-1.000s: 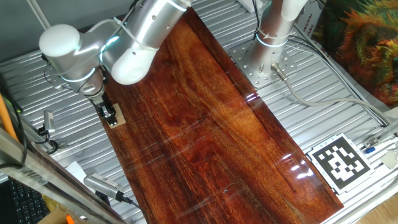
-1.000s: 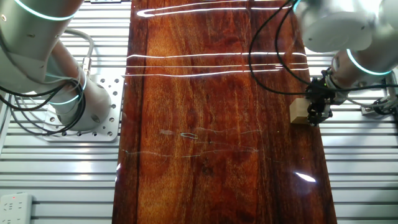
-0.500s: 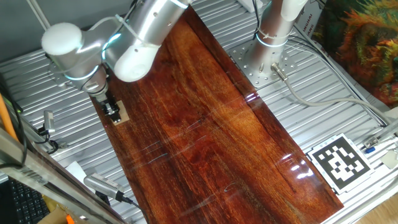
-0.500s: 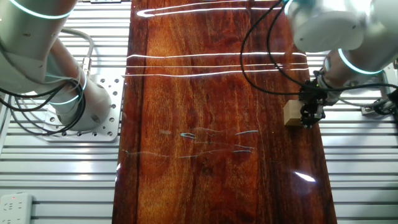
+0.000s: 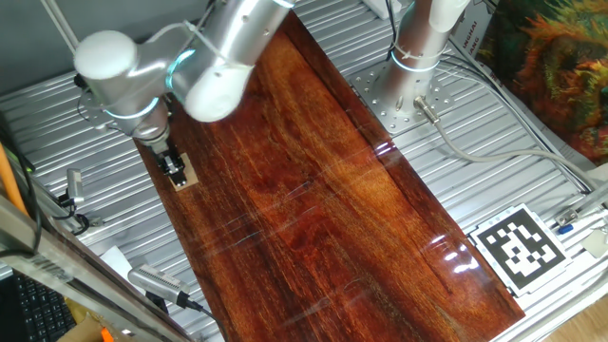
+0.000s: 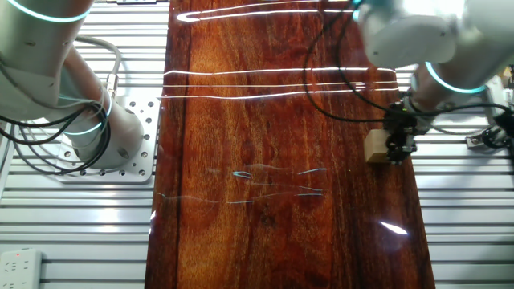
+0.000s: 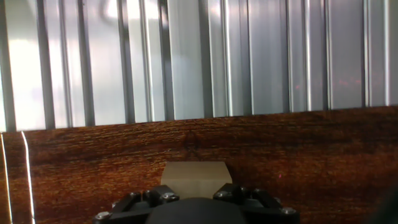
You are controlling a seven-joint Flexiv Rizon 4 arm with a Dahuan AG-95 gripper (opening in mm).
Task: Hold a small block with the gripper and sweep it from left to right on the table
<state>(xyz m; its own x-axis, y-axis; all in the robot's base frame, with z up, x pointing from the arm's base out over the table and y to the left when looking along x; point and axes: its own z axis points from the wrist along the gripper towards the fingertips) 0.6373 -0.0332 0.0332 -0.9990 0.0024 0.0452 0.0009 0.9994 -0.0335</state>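
Block (image 5: pixel 184 172), a plain light tan cube, sits on the table (image 5: pixel 323 190) close to one long edge, just in from the ribbed metal (image 5: pixel 57 133) that surrounds the board. In one fixed view it lies at about 9 o'clock of the board, under the bent elbow of the arm (image 5: pixel 190 57). In the other fixed view the block (image 6: pixel 375 147) is at about 3 o'clock, near the right-hand edge of the table (image 6: pixel 273 201).

The gripper (image 5: pixel 174 167) comes down on it from above, its black tip touching the cube. In the other fixed view the gripper (image 6: pixel 397 147) stands at the 3 o'clock side of the block, covering that face, while the 9 o'clock face stays in view. The hand view shows the block (image 7: pixel 195 178) at 6 o'clock, half hidden behind the dark body of the gripper (image 7: pixel 195 202), with the table (image 7: pixel 311 155) running across the lower half and the ribbed metal (image 7: pixel 186 56) filling the upper half. The fingers seem to pinch the cube between them, though the contact itself is hidden by the gripper body.

A white column (image 5: pixel 423 43) stands on a drilled plate (image 5: pixel 399 95) at about 1 o'clock beyond the far long edge. A printed marker (image 5: pixel 518 247) lies on the metal at about 4 o'clock. Bright light streaks cross the glossy board.
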